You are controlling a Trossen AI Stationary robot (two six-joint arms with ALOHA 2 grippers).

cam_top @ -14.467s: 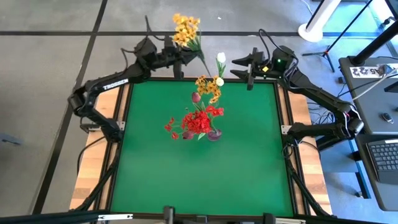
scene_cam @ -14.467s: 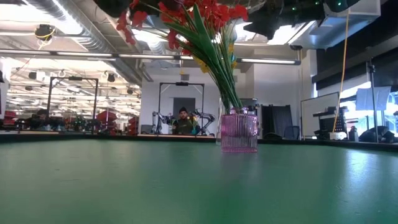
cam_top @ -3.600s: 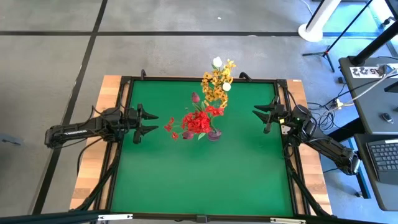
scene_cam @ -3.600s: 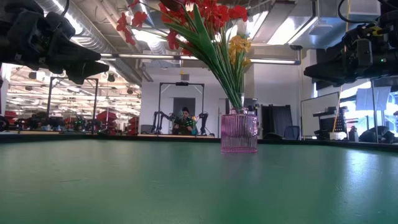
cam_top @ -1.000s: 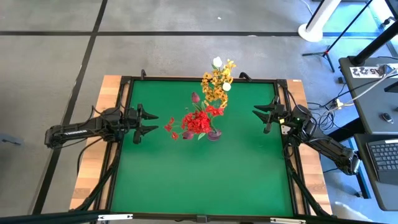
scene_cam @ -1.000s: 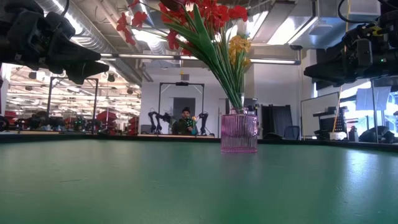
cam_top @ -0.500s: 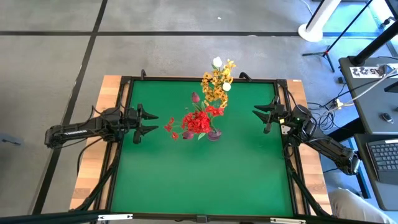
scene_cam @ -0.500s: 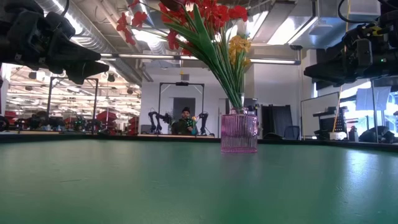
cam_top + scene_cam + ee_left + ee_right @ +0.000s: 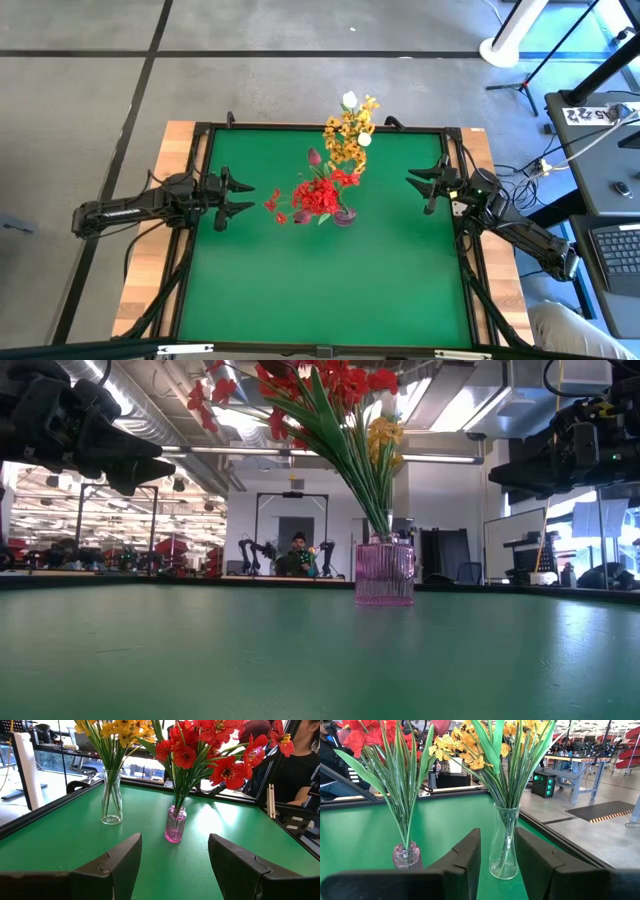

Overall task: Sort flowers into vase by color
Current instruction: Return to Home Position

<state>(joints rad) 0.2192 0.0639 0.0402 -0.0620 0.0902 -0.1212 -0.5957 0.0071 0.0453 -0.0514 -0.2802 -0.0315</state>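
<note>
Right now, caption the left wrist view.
Open left gripper faces red flowers in pink vase, yellow flowers in clear vase.

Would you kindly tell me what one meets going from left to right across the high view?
left gripper → red flowers → right gripper → laptop. The yellow flowers overlap the red ones, so they are left out.

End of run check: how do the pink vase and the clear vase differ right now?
The pink vase is short, ribbed and tinted; the clear vase is taller, smooth and see-through. The pink vase holds red flowers; the clear vase holds yellow-orange flowers. The pink vase stands near the middle of the green table; the clear vase stands close to its edge. Both stand upright, stems inside.
</note>
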